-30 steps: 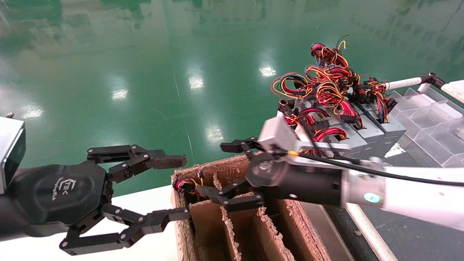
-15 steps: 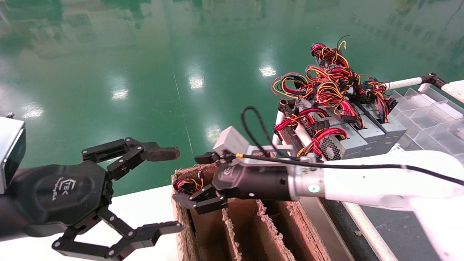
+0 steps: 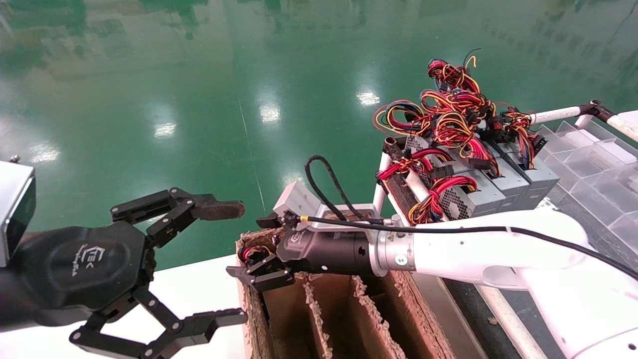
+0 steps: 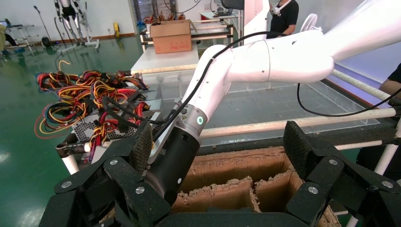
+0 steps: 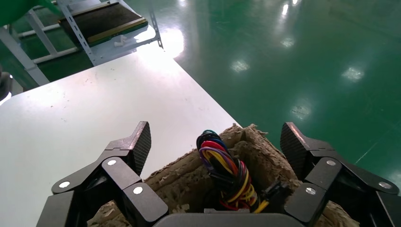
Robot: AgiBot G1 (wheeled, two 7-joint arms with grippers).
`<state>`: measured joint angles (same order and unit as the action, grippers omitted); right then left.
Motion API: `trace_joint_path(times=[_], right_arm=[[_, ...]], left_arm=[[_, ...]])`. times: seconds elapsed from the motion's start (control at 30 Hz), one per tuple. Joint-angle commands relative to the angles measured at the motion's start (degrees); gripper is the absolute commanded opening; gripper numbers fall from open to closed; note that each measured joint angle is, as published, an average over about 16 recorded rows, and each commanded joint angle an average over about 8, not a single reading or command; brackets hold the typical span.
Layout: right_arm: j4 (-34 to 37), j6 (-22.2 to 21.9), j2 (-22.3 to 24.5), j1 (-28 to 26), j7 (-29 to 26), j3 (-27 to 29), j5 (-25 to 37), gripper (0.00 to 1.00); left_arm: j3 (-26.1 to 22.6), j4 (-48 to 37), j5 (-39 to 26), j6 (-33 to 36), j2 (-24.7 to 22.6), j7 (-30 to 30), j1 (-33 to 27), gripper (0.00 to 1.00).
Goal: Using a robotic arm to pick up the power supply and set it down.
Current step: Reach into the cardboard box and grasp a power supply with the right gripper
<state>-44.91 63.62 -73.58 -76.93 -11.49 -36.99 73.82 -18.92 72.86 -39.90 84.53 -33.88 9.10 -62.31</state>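
Note:
Only the red, yellow and black wire bundle (image 3: 253, 253) (image 5: 227, 175) of the power supply shows. It sticks up from the far-left compartment of a torn cardboard box (image 3: 349, 319); its grey body is hidden inside. The white robotic arm (image 3: 473, 249) reaches in from the right. Its right gripper (image 3: 251, 248) (image 5: 216, 142) hangs open just above that compartment. The fingers straddle the bundle without touching it. My left gripper (image 3: 227, 264) (image 4: 218, 146), with a brown-worn fingertip, stands wide open and empty over the white table (image 3: 194, 284), left of the box.
A row of other grey power supplies (image 3: 503, 184) with tangled wires (image 3: 448, 109) sits on a rack at the right. Clear plastic bins (image 3: 588, 164) lie beyond it. Cardboard dividers (image 3: 319, 319) split the box. Green floor lies past the table's edge.
The right arm has swung left and dropped, bringing its gripper from the box's middle to over the far-left compartment. My left gripper's fingers have spread a little wider.

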Motion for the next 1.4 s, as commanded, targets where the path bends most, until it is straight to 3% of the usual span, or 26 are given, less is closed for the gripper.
trace_joint_path(times=[0.03, 1.4], right_arm=[[0.77, -0.25, -0.44, -0.01, 0.38, 0.02, -0.02, 0.0], [8.84, 2.36, -0.28, 0.79, 4.85, 1.31, -3.31, 0.0]], left_arm=[[0.0, 0.0, 0.0, 0.0, 0.0, 0.0, 0.0, 1.0], [-0.05, 0.0, 0.04, -0.02, 0.02, -0.03, -0.01, 1.0]])
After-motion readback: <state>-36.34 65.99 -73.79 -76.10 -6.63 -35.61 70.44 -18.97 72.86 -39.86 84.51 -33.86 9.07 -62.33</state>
